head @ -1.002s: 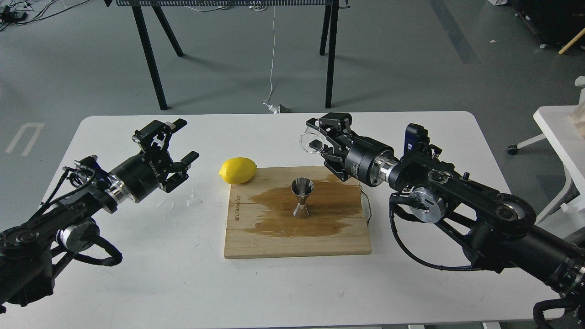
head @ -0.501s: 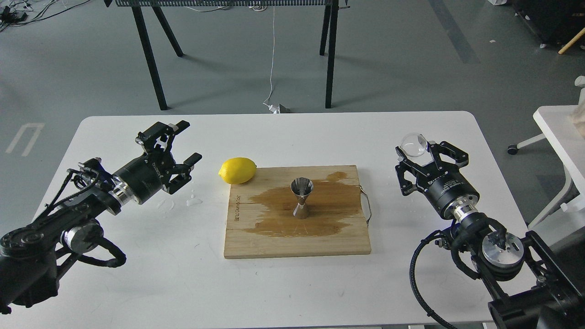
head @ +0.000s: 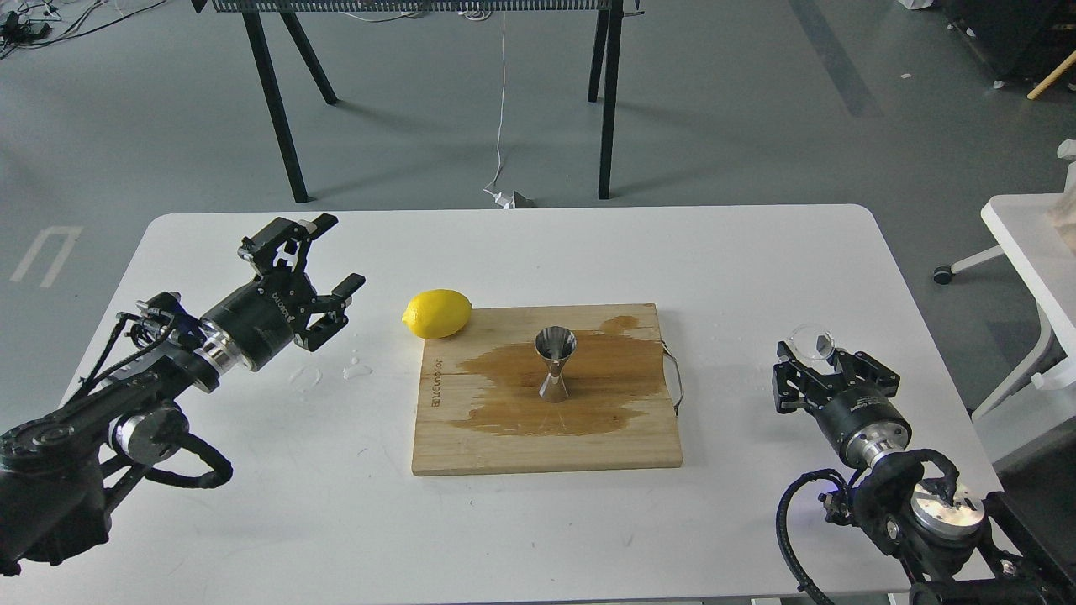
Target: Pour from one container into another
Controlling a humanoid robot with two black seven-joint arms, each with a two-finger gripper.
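Burnt-in lettering is being shown along the left edge of the wooden board (head: 471, 445), too small to be read; white lettering on the left gripper (head: 318, 259) body is likewise illegible. The steel jigger (head: 556, 364) is standing upright mid-board on a brown wet stain; its contents cannot be told. A lemon (head: 437, 313) is lying at the board's far-left corner, touching it. The left gripper is being held with fingers spread, gripping nothing, above the white table (head: 521, 252). The clear glass tumbler (head: 810, 344) is being clamped by the right gripper (head: 820, 363) near the table's right edge, well apart from the board. Droplets (head: 357, 367) are lying left of the board.
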